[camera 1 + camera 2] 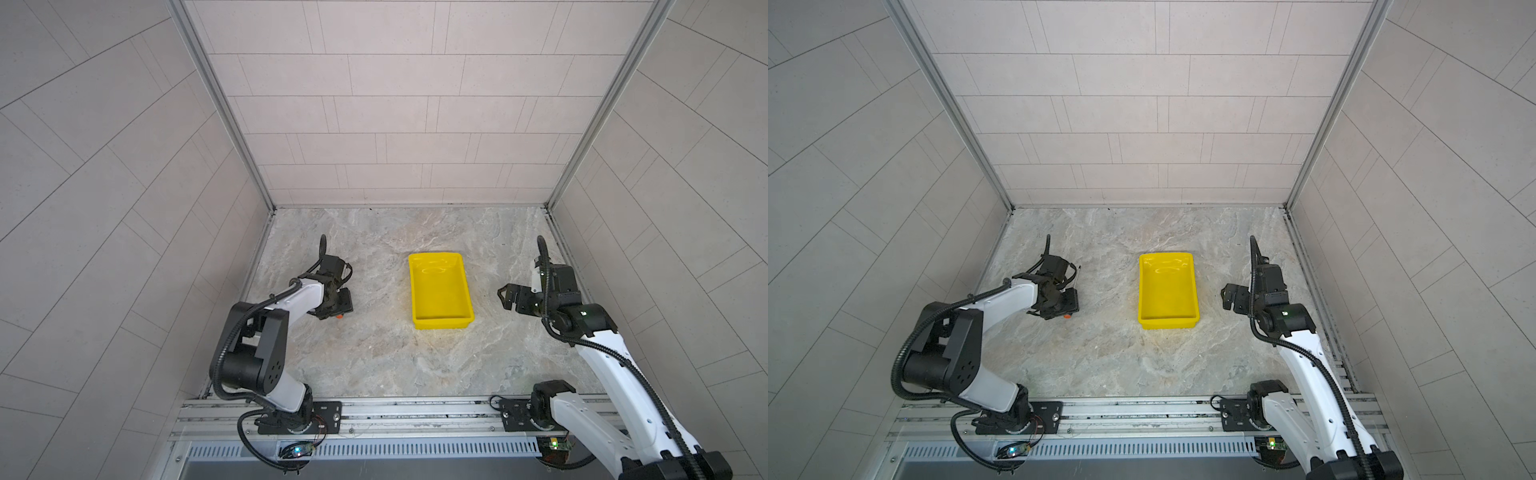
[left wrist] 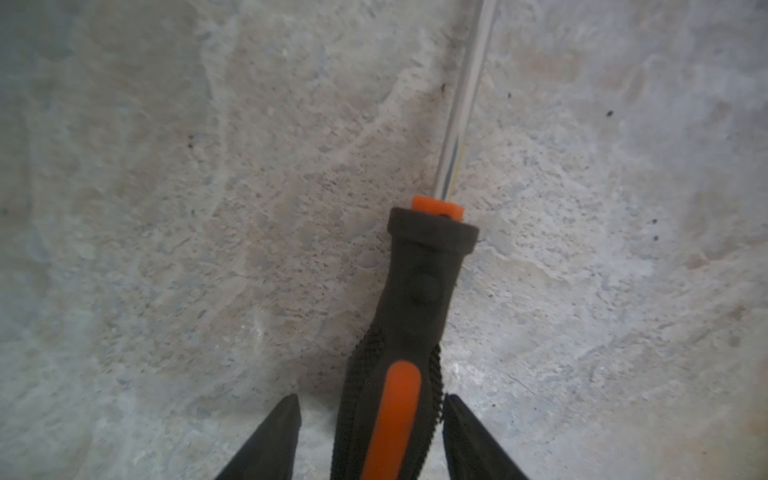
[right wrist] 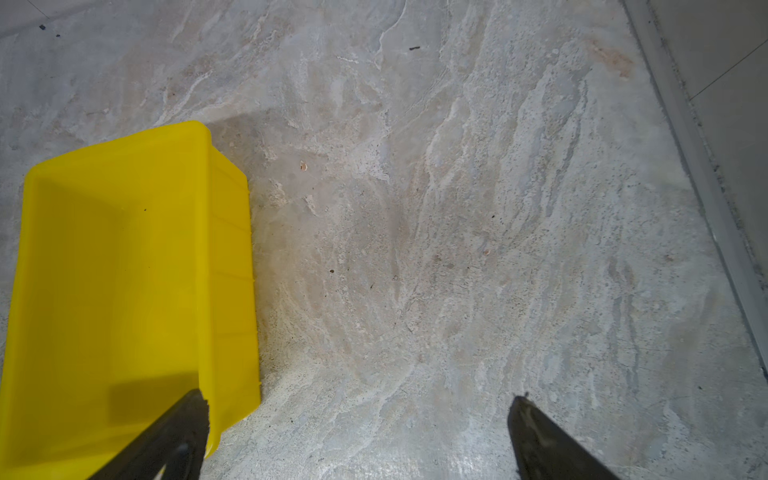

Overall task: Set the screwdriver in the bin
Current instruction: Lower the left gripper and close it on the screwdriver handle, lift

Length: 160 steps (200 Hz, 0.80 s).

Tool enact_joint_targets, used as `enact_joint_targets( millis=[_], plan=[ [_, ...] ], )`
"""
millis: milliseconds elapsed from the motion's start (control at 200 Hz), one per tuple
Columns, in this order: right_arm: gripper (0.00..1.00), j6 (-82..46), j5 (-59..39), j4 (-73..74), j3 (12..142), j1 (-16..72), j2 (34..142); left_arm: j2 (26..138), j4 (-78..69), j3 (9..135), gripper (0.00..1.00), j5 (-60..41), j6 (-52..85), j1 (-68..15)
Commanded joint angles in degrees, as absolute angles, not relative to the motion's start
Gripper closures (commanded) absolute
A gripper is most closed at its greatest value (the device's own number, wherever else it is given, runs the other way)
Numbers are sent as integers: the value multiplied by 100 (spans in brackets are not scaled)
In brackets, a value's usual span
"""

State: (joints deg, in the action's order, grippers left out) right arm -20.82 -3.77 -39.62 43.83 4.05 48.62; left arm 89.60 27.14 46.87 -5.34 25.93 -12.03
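Between L jaws: screwdriver [image 2: 409, 291], flat on tbl [image 2: 166, 208].

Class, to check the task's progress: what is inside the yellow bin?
Nothing shows in the bin: only its bare, glossy floor in both top views. In the right wrist view, a finger of the right gripper covers one corner.

Screwdriver [image 2: 409, 291] handle: no legible brand or marking.
Bin [image 1: 444, 324]: no legible text or label.
Remaining surfaces, all views: nothing readable.
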Motion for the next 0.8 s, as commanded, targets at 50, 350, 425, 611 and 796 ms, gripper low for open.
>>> enact_joint_targets(
  millis=[50, 350, 425, 611, 796],
  plan=[
    [0, -2106, -111, -4244, 4274, 364, 4635, 9134, 2626, 4951, 50, -589, 2560, -1234],
    [0, -2297, -46, -4280, 4131, 368, 4376, 9308, 2740, 5139, 65, -386, 2407, -1240],
    [0, -2345, -32, -4322, 4123, 368, 4262, 9424, 2747, 5204, 62, -419, 2372, -1246],
    [0, -2360, 44, -4359, 4061, 364, 3985, 9697, 2782, 5364, 60, -437, 2347, -1239],
    [0, -2412, -70, -4377, 4052, 367, 3933, 9763, 2824, 5418, 76, -427, 2347, -1239]
  ],
)
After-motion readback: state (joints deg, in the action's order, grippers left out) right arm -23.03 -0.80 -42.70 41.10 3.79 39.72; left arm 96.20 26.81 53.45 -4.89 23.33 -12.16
